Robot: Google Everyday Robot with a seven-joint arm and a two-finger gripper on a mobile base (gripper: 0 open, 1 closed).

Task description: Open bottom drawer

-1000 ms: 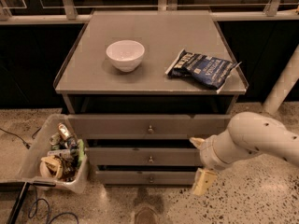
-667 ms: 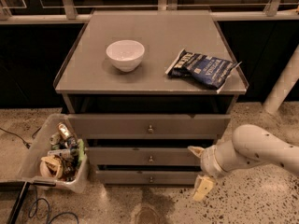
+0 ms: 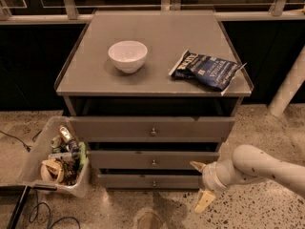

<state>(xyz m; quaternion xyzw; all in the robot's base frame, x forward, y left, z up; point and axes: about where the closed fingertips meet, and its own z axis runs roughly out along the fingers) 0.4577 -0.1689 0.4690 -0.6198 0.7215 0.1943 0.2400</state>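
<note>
Jaws dropped, spread, hiding right end of bottom drawer (image 3: 138, 181).

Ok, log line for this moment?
stage: pre-grasp | gripper: open, empty, low, right of the drawer fronts | bottom drawer: shut | knob: untouched | contact: none

The robot's arm (image 3: 267, 168) runs off the right edge, its base out of frame; its gripper (image 3: 200, 184), fingers spread, hangs by the lower right corner of the cabinet (image 3: 157, 56), the wrist covering the right end of the bottom drawer (image 3: 138, 181); dark gaps above the drawer fronts hide the insides; print on the blue bag (image 3: 207, 69) is too small to read; clutter in the plastic bin (image 3: 35, 147) cannot be told apart; a white post (image 3: 288, 87) is cut by the right edge.
</note>
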